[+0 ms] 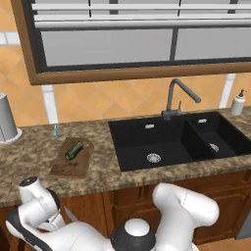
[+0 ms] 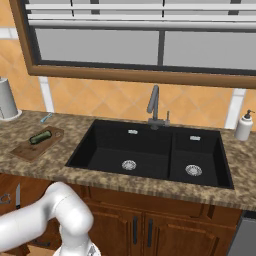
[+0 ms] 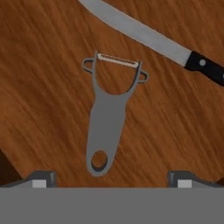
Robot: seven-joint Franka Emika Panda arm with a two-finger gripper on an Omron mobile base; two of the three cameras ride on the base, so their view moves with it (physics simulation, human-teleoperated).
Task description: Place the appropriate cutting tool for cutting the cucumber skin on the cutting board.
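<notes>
While the peeler [image 3: 107,120] lies flat on a brown wooden surface directly ahead of the gripper [image 3: 111,179], the step in hand is judged to be the approach for the pick: nothing is held, and the two fingertips [image 3: 41,179] are seen spread wide, one to each side of the handle's holed end, clear of it. In the hand view the peeler's forked head, with its pale blade strip, points away from the gripper, and the slim handle runs back toward it. Just beyond the head, the black-handled knife [image 3: 148,39] lies slantwise, apart from the peeler; it is the wrong tool and is to be left alone.

What carries these two tools cannot be named with certainty from the hand view; in the right base view a knife-like shape is seen low at the left, below the counter edge, so a drawer is likely.

The next move is judged to call for a straight descent until the fingers bracket the narrow handle, then a closing across its width; because the tool lies so flat, the tips must reach right down to the wood.

On the counter's left part, left of the sink [image 1: 171,142], the cutting board [image 1: 78,164] is seen, and the cucumber [image 1: 74,150] rests on its far end. The sink's basins hold nothing.
</notes>
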